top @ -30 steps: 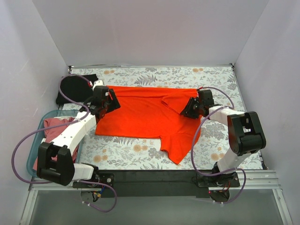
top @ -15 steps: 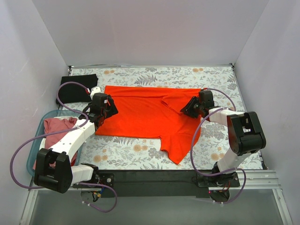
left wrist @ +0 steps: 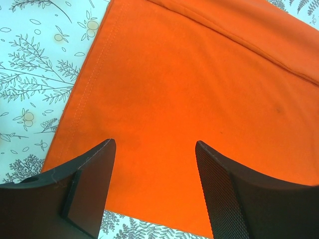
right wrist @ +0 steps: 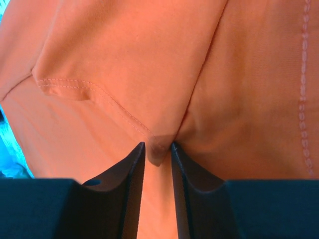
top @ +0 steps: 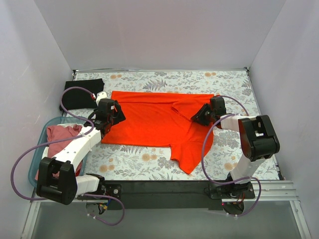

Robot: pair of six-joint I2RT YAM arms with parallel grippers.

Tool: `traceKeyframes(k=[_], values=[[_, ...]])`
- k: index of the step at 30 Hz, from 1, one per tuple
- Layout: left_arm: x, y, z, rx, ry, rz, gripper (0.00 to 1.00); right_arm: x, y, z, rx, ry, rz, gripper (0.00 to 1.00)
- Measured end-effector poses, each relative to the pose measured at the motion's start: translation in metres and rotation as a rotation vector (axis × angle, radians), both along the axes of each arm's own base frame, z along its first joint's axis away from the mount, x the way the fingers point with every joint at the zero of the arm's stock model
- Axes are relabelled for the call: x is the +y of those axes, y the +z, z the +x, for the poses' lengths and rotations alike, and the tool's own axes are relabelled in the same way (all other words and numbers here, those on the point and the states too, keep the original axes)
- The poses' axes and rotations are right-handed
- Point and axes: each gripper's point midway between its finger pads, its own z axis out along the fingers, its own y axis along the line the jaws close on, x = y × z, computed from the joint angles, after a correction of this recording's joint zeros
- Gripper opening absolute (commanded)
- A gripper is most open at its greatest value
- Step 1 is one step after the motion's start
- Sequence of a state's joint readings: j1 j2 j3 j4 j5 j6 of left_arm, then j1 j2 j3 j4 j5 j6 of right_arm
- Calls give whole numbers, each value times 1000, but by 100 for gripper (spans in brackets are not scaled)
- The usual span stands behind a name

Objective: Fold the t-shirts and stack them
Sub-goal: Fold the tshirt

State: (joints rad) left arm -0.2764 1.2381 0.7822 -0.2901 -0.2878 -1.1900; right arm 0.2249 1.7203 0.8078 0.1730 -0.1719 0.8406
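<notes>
Right wrist view: right gripper (right wrist: 157,146) narrowed, closing on a fold of the orange tee (right wrist: 114,59). The left gripper (left wrist: 154,144) gapes wide over the tee's corner, holding nothing.

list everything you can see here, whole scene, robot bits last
orange-red t-shirt: 1, bright orange-red, spread flat across the middle of the table
black t-shirt: 1, black, folded at the far left corner
pink t-shirt: 1, dusty pink, bunched inside the basket
basket: 1, teal, at the table's left edge
table cover: 1, pale with a floral print, under everything
cables: several, purple, looping along both arms
left arm: 1, white and black, reaching to the orange-red t-shirt's left edge
right arm: 1, white and black, reaching to its right side
left gripper: 1, black, open above the cloth
right gripper: 1, black, closing on a fold of the orange-red t-shirt
</notes>
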Motion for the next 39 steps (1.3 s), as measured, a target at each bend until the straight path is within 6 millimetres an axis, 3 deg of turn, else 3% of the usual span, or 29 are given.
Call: traceKeyframes(k=[8,18,28,39], values=[[0,-6,0,17,-1,5,63,2,-1,2,-2,-1,11,29],[0,-6,0,17,-1,5,63,1,1,1,-7,6,6,1],[0,-6,0,18,-3,7,63,1,24,1,-59,17,4,1],[0,-12,0,36,-3,13,63,-13,10,-14,-2,47,-73,6]])
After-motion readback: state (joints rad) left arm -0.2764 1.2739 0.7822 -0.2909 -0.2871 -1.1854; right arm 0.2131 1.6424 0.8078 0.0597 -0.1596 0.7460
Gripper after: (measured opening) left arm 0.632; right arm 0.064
